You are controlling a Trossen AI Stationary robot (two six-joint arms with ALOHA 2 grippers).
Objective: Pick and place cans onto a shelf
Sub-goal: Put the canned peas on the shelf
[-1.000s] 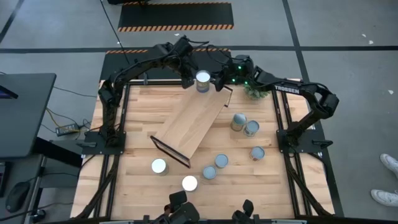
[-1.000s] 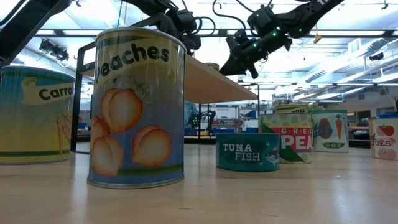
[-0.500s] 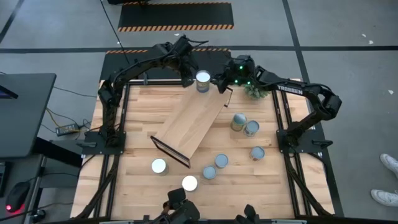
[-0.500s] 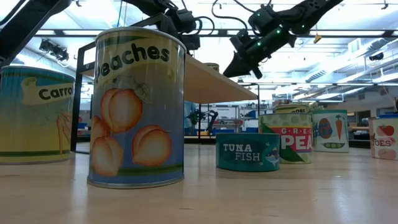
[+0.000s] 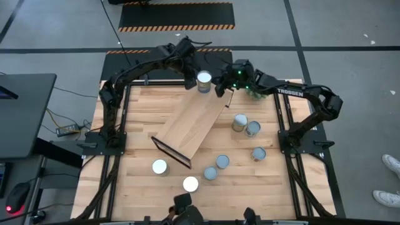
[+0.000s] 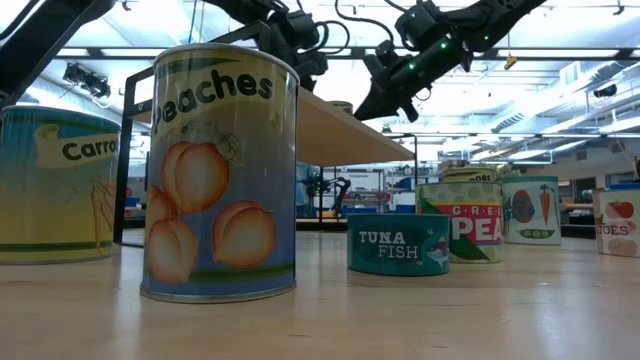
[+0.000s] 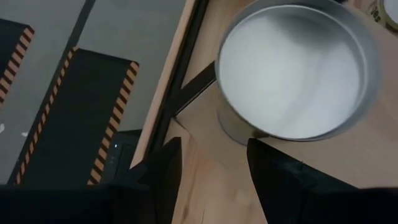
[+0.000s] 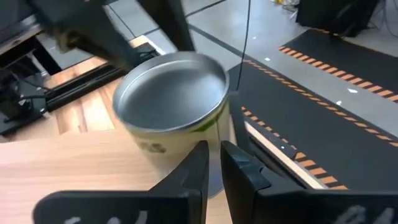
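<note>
You have one can [image 5: 204,81] standing on the far end of the shelf [image 5: 195,125], upper centre of the high view. Your left gripper [image 5: 189,79] sits just beside it, fingers parted and empty. Your right gripper [image 5: 220,87] is nearly closed, holding nothing, likely steadying.

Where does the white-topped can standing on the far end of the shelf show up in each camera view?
High view: white-topped can at top centre, between the left gripper and right gripper.
Low view: only its top peeks above the shelf.
Left wrist view: fills the upper right.
Right wrist view: centre, beyond the fingers.
Shared landmark: the shelf's black end frame.
</note>
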